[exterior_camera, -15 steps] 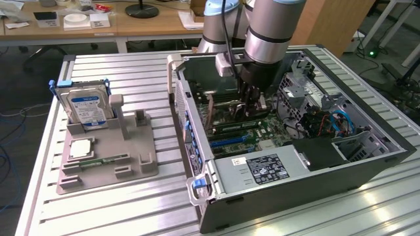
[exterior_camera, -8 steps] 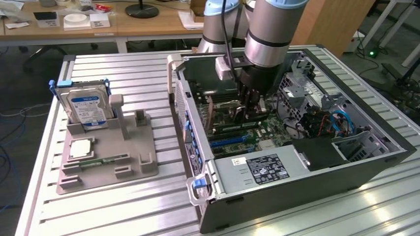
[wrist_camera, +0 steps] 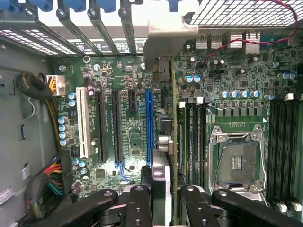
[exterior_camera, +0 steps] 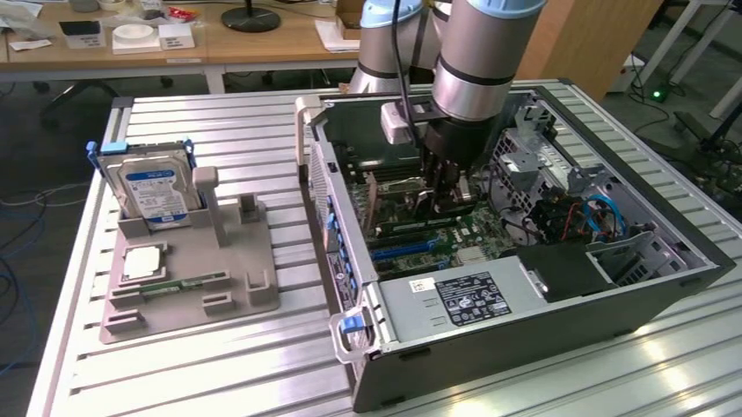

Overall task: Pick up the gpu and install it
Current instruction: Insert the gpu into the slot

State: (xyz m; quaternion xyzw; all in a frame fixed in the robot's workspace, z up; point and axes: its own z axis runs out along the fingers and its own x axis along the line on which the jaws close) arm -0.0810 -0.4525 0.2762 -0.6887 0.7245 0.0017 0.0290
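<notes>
My gripper (exterior_camera: 447, 195) is lowered inside the open computer case (exterior_camera: 487, 347), over the motherboard (exterior_camera: 429, 239). It is shut on the gpu (wrist_camera: 173, 142), which the wrist view shows edge-on as a thin card running away from the fingers (wrist_camera: 139, 203). The card's pale metal bracket (wrist_camera: 165, 42) is at the case's rear slot openings. The card hangs just beside the long blue slot (wrist_camera: 149, 127), between it and the memory slots. From outside, the gpu (exterior_camera: 394, 188) reaches from the fingers toward the case's rear wall.
A grey holder (exterior_camera: 232, 269) at the exterior view's left carries a hard drive (exterior_camera: 151, 187), a processor chip (exterior_camera: 142, 261) and a memory stick (exterior_camera: 174, 284). On the board are the processor socket (wrist_camera: 236, 156) and cable bundles (wrist_camera: 52, 175). Drive cage and cables (exterior_camera: 579, 221) crowd the case's right.
</notes>
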